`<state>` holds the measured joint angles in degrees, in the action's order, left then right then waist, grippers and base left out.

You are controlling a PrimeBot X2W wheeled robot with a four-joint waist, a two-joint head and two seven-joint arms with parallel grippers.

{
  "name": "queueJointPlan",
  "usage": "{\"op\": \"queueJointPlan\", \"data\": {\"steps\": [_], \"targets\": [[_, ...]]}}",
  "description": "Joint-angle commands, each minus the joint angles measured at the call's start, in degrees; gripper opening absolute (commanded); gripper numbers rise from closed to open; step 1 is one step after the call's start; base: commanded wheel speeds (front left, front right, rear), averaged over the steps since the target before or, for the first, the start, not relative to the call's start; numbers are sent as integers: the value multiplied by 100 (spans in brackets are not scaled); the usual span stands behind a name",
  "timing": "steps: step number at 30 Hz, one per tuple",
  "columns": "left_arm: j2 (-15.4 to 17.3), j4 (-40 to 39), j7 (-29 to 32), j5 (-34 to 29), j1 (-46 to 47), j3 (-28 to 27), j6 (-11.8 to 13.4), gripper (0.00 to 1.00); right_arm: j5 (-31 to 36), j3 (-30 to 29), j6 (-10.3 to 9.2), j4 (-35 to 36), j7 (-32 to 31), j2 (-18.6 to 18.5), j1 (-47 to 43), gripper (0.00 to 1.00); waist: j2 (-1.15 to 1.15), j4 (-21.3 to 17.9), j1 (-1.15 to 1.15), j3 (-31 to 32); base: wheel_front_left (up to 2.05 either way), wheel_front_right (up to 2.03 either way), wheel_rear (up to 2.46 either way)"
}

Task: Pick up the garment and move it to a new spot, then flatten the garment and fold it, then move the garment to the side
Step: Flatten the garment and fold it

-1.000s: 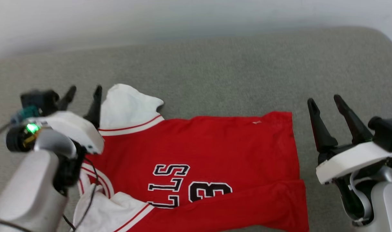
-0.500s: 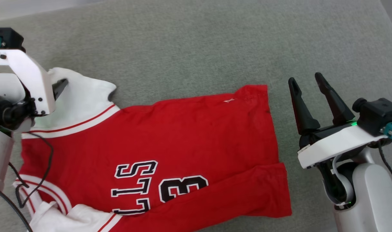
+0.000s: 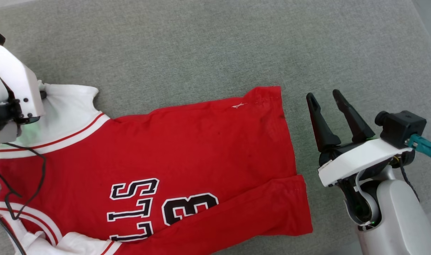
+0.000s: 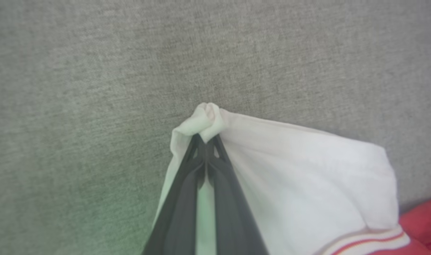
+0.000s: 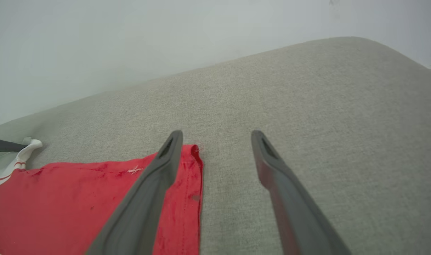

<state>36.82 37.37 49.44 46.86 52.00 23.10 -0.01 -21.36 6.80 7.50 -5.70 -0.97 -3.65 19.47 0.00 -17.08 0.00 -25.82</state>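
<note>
The garment, a red jersey with white sleeves and black lettering, lies spread on a grey cushion, its lower edge folded over. My left gripper is at the far left, mostly hidden behind its white mount. In the left wrist view my left gripper is shut on the bunched tip of the garment's white sleeve. My right gripper hovers open just right of the hem. In the right wrist view my right gripper has its left finger over the garment's red hem corner and nothing between its fingers.
The grey cushion stretches far beyond the garment, with a pale wall behind it. Its rounded edge falls away at the right. A thin black cable from my left arm hangs over the garment's shoulder.
My left gripper went from open beside the white sleeve to shut on its tip. The head camera tilted down and the picture shifted. My right gripper stayed open.
</note>
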Motion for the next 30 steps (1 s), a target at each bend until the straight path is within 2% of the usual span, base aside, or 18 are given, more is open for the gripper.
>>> {"op": "queueJointPlan", "data": {"steps": [1,5,13,21,27,28,29,30], "targets": [[-253,200,-62,-29,-498,172,10,0,-70,-10,-2,-59,-86,-40,129,100,0,51,0,45,0,0,0],[-287,95,-661,-125,-325,81,-33,0,-334,65,-2,-416,-615,-261,262,100,0,257,0,182,0,0,0],[-638,-174,-1613,-238,-126,21,-31,0,-631,309,-2,-1221,-1592,-755,816,100,0,837,0,420,0,0,0],[-971,-673,-2121,-192,-274,65,-143,0,-755,781,-2,-1969,-2817,-1235,1530,100,0,1389,0,458,0,0,0],[-1096,-982,-2403,-186,-475,92,-168,0,-873,1064,-2,-2812,-4041,-1317,1650,100,0,1609,0,457,0,0,0],[-1112,-1022,-2447,-192,-513,96,-160,0,-895,1054,-2,-2951,-4217,-1306,1631,66,0,1632,0,464,0,0,0],[-1119,-1064,-2498,-191,-553,88,-141,0,-918,1046,-3,-3051,-4371,-1273,1628,20,0,1648,0,470,0,0,0],[-1126,-1099,-2529,-191,-599,93,-131,0,-937,1036,-3,-3088,-4439,-1243,1646,0,0,1666,0,480,0,0,0]]}}
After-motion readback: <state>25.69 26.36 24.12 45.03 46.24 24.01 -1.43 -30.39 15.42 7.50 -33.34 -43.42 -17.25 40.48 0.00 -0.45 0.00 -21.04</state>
